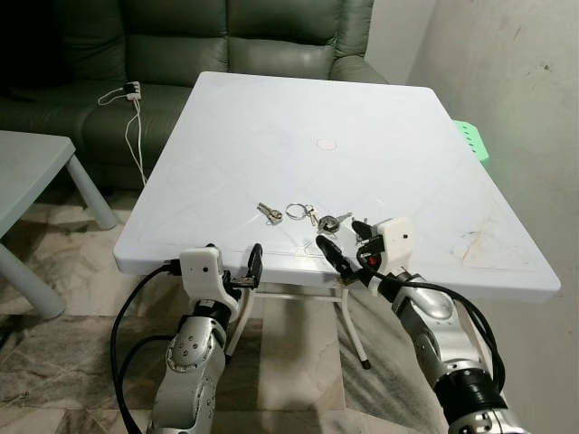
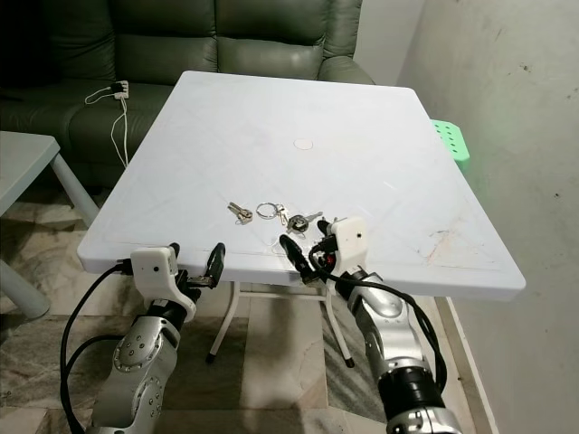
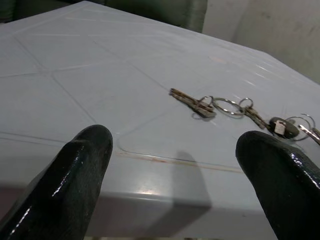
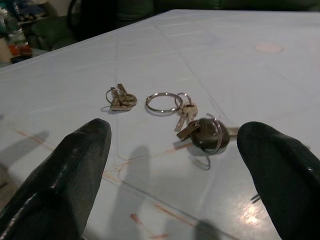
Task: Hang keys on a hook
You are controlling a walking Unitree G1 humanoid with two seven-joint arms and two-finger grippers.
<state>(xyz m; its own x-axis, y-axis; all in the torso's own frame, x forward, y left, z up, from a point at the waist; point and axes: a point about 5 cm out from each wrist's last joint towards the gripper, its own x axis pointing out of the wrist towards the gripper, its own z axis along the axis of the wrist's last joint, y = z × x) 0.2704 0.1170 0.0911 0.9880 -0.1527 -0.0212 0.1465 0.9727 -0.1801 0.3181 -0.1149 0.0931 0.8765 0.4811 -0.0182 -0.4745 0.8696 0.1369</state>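
Keys (image 1: pixel 303 214) lie on the white table (image 1: pixel 398 145) near its front edge. Head view: my right end effector (image 1: pixel 346 242) just short of them, left end effector (image 1: pixel 233 264) at the edge. Wrist views: both spread wide, holding nothing.

A white plastic table (image 1: pixel 380 117) carries a bunch of keys (image 1: pixel 303 214), spread in a short row near its front edge, about midway along it. A faint round mark (image 1: pixel 326 144) sits near the table's middle, with scuffs toward the front right corner.
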